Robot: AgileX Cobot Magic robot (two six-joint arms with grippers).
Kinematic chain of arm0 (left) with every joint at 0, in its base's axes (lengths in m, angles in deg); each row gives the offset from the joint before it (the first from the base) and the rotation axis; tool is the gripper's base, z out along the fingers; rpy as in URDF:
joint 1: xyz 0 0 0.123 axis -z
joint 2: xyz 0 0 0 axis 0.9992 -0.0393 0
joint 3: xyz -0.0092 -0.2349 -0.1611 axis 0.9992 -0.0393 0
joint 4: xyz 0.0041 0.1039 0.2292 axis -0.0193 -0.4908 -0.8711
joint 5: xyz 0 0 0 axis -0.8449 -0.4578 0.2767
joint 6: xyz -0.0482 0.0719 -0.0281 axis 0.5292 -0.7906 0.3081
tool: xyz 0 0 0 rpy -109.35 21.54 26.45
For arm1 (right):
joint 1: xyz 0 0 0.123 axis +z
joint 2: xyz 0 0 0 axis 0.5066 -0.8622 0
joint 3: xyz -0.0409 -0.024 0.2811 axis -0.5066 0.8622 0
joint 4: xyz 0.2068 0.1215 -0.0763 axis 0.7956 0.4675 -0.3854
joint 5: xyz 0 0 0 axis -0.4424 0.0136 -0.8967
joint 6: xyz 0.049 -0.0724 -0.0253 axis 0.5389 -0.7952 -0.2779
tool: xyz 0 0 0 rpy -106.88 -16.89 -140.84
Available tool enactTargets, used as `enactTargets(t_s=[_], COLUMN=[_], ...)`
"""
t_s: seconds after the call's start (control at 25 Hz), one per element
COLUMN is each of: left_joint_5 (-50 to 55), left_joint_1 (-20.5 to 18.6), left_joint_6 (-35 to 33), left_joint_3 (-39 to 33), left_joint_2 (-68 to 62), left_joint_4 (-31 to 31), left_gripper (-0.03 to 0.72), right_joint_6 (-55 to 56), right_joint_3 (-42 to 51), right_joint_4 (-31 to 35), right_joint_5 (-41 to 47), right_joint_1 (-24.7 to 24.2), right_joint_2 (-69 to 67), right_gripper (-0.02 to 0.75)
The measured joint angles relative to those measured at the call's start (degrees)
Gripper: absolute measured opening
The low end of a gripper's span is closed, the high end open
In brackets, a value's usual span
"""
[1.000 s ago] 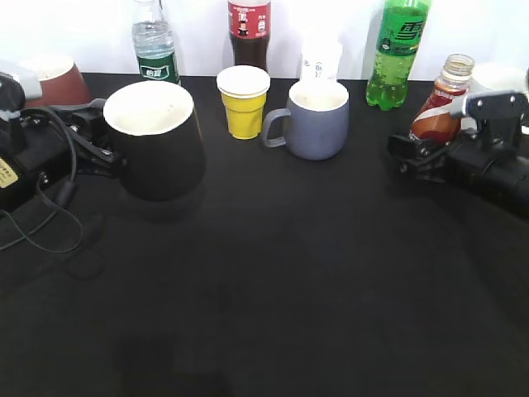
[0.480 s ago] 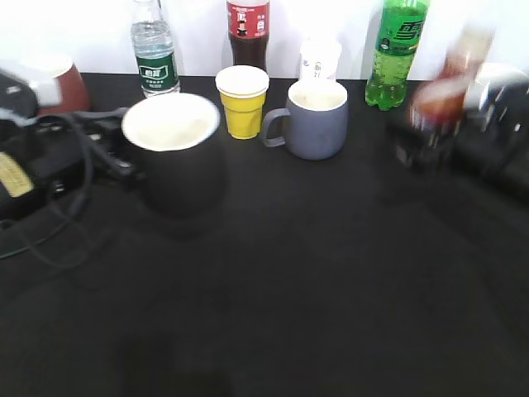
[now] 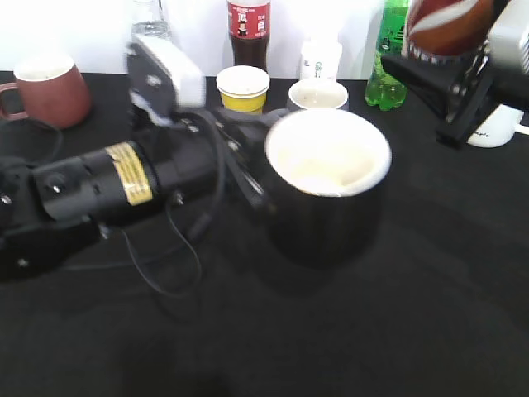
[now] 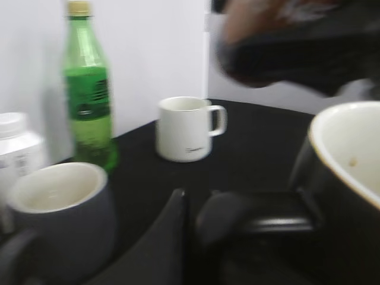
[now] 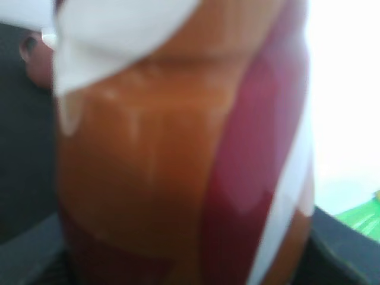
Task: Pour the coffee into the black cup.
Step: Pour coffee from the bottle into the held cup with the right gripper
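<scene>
The left gripper (image 3: 248,169) is closed on the handle (image 4: 261,217) of the black cup (image 3: 326,194); in the left wrist view the dark fingers (image 4: 172,243) meet the handle beside the cup wall. The cup is upright near the middle of the black table (image 3: 331,331), with its white inside facing up. Whether the base touches the table cannot be determined.

The right gripper (image 3: 430,62) is closed around the coffee bottle (image 3: 446,25), which sits high at the upper right of the exterior view, above and to the right of the cup and apart from it. The bottle's upper part is cut off by the frame edge, so its tilt cannot be determined. The right wrist view is filled by the bottle body (image 5: 178,154), showing brown liquid behind red and white label bands; the fingers themselves are visible at the lower left and lower right.

Along the back edge stand:
- a maroon mug (image 3: 50,87) at far left;
- a yellow paper cup (image 3: 242,88);
- a grey-blue mug (image 3: 316,95), partly hidden behind the black cup;
- a cola bottle (image 3: 250,33);
- a green soda bottle (image 3: 390,58);
- a white mug (image 3: 496,124) at far right, below the right arm.
</scene>
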Motion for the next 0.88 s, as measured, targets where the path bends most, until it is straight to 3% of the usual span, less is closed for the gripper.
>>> enactTargets(t_s=[0.32,0.72,0.88], left_joint_5=[7.09,7.22,7.22], left_joint_1=[1.46,1.51,1.51], left_joint_6=[0.04,1.76,2.2], left_joint_3=[6.25,6.25,6.25], left_joint_2=[-0.05,-0.05,-0.05], left_joint_4=[-0.11,-4.92,-5.13], left_gripper=[0.051,0.051,0.051], right_joint_6=[-26.58,-41.75,-48.48], right_joint_3=[0.0,0.0,0.0], right_joint_4=[-0.24,-0.29,2.53], right_joint_5=[0.66,1.5,3.7], right_joint_1=[0.0,0.0,0.0], right_joint_2=[0.07,0.07,0.07], right_gripper=[0.533,0.533,0.533])
